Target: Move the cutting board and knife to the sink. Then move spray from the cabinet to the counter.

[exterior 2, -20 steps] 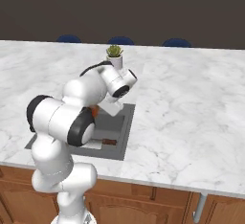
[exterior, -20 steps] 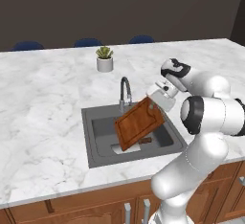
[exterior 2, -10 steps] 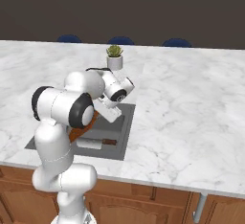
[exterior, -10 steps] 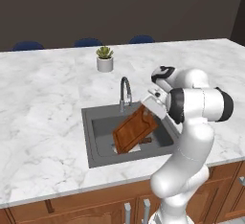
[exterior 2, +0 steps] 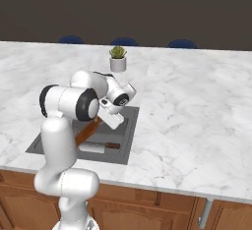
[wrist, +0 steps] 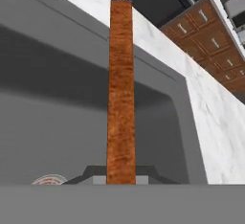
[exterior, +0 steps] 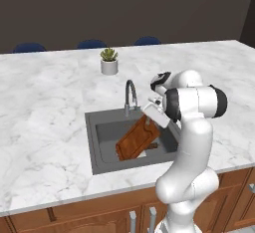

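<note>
Closest to the hand camera, the gripper (wrist: pixel 120 180) has its jaws clamped on the edge of the cutting board (wrist: pixel 120 89), which runs straight away from the fingers as a narrow reddish-brown strip seen edge-on. In the left base view the cutting board (exterior: pixel 138 138) hangs tilted inside the sink (exterior: pixel 102 127), its upper corner up at the gripper (exterior: pixel 152 119) and its lower corner down at or very near the grey floor of the basin; whether it already touches cannot be told. The knife (exterior 2: pixel 98 147) already lies flat on the sink floor just beside the board's lower end, its blade pale and its handle dark. To finish this step well, the board should probably be eased down until its low edge bears on the basin floor, then tipped flatter so it settles rather than drops, with the jaws parted only once its weight rests. The lower corner is best kept off the knife, so the board does not rock on the blade or slide it. Just behind the board stands the faucet (exterior: pixel 130 95), close to the wrist, so lifting out is safer straight up and toward the robot than backward. Farther back on the counter (exterior: pixel 45 107) a small potted plant (exterior: pixel 108 61) sits well apart from the work.
</note>
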Controlling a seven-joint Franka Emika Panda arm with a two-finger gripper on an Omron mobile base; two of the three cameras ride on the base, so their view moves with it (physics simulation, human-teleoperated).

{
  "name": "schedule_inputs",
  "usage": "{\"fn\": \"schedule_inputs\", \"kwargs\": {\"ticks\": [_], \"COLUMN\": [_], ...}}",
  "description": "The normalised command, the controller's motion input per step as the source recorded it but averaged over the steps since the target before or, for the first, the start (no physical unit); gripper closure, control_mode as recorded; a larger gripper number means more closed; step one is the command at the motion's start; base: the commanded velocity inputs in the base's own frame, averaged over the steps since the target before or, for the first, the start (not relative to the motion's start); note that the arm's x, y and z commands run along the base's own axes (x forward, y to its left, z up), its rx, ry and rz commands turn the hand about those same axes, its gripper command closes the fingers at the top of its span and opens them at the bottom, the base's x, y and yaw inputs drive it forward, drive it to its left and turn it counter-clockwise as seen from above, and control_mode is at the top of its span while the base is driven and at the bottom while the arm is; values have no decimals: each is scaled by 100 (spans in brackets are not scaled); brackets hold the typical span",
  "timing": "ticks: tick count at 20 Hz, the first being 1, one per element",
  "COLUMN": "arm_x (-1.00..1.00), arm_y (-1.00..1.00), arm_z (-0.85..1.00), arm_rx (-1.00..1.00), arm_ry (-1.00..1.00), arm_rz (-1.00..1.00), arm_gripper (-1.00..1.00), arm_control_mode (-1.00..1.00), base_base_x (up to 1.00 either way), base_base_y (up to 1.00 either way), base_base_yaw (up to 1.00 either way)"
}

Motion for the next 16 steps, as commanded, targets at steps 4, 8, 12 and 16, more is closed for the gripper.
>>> {"fn": "schedule_inputs", "kwargs": {"ticks": [4, 8, 12, 16], "arm_x": [23, 26, 29, 31], "arm_y": [0, 0, 0, -4], "arm_z": [-34, -36, -39, -37], "arm_rx": [0, 0, 0, 0], "arm_ry": [0, 0, 0, 0], "arm_rz": [4, 4, 4, 5], "arm_gripper": [100, 100, 100, 100], "arm_control_mode": [-100, -100, -100, -100], "base_base_x": [0, 0, 0, 0], "base_base_y": [0, 0, 0, 0], "base_base_yaw": [0, 0, 0, 0]}}
